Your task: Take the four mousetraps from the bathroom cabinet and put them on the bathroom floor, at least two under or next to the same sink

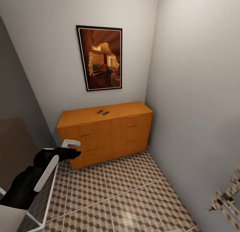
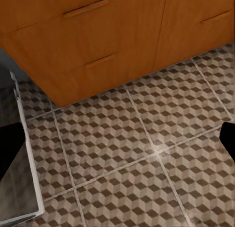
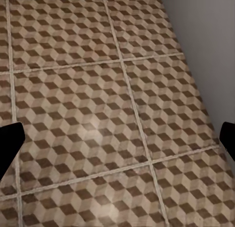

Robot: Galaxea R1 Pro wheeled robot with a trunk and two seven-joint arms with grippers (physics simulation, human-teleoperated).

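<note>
The orange-brown cabinet stands against the far wall, all its drawers shut. Two mousetraps lie side by side on its top near the middle; they are too small for detail. My left arm reaches forward at the left, short of the cabinet's lower left corner. In the left wrist view the left gripper is open over the bathroom floor, with the cabinet's lower drawers ahead. The right gripper is open over bare cube-patterned tiles beside a grey wall. Both grippers are empty.
A framed picture hangs above the cabinet. Grey walls close the room at the back and right. A white-framed panel stands close at my left. A broken striped shape shows at the right wall. Open tiled floor lies before the cabinet.
</note>
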